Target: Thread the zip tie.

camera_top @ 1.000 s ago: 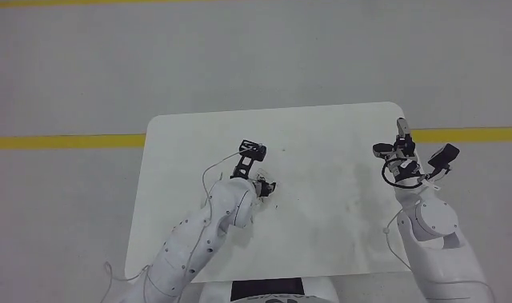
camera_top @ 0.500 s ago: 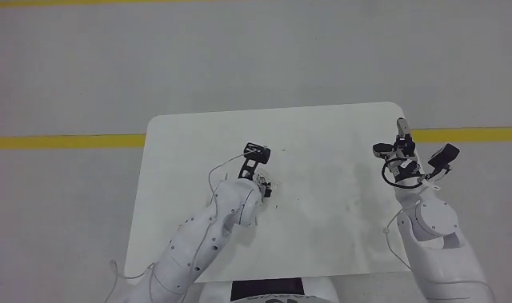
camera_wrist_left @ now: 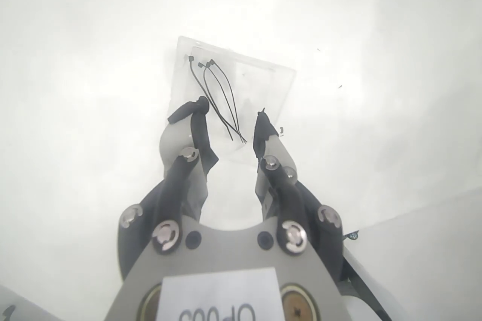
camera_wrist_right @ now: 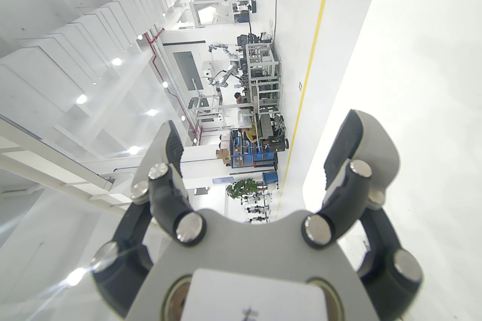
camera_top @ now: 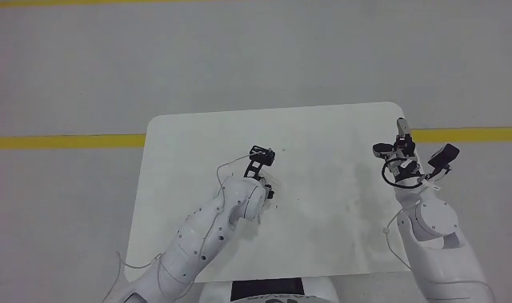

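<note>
Left claw (camera_wrist_left: 231, 111) partly open, poised over thin black zip ties (camera_wrist_left: 216, 95) lying loose in a flat clear plastic tray (camera_wrist_left: 263, 81) on the white worktop (camera_top: 336, 135); likely lining up a pick. Right claw (camera_wrist_right: 260, 134) wide, empty, parked at worktop edge, presumably awaiting the threading.

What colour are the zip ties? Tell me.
The zip ties are black; left wrist view shows best.

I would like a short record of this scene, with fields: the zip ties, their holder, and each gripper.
Zip ties: black, apparently three, loose in the clear tray
Surface: white table
Left gripper: open, over the ties' tail ends, gripping nothing
Right gripper: open, empty, near the table's right edge
</note>
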You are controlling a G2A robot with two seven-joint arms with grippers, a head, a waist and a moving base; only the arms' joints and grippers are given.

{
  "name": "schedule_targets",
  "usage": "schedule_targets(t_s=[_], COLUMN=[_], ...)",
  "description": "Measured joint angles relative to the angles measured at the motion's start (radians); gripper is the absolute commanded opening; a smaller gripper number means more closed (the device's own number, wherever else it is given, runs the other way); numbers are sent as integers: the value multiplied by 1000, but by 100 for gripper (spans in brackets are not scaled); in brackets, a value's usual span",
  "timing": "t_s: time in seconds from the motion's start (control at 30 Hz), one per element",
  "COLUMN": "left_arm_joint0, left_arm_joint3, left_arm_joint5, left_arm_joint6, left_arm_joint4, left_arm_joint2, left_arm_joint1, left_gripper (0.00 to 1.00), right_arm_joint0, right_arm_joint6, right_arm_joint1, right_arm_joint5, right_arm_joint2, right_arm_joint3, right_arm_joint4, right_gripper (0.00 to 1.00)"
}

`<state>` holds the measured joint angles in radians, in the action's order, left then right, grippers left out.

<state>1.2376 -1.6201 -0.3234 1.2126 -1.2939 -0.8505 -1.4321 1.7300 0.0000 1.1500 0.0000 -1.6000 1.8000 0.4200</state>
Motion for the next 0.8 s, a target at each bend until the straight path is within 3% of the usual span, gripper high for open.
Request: schedule_targets(t_s=[0.33, 0.57, 0.8], left_arm_joint0=[-29, -52, -69], left_arm_joint3=[39, 81, 128], left_arm_joint5=[8, 13, 18], left_arm_joint6=[-3, -10, -21], left_arm_joint4=[33, 45, 63], left_arm_joint2=[15, 29, 40], left_arm_joint1=[-7, -12, -16], left_gripper=[18, 7, 7], right_arm_joint0=[0, 0, 0], right_arm_joint6=[0, 0, 0], right_arm_joint1=[0, 0, 0], right_arm_joint5=[0, 0, 0], right_arm_joint2=[0, 0, 0], right_arm_joint3=[0, 0, 0], right_arm_joint4=[0, 0, 0], right_gripper=[100, 100, 100])
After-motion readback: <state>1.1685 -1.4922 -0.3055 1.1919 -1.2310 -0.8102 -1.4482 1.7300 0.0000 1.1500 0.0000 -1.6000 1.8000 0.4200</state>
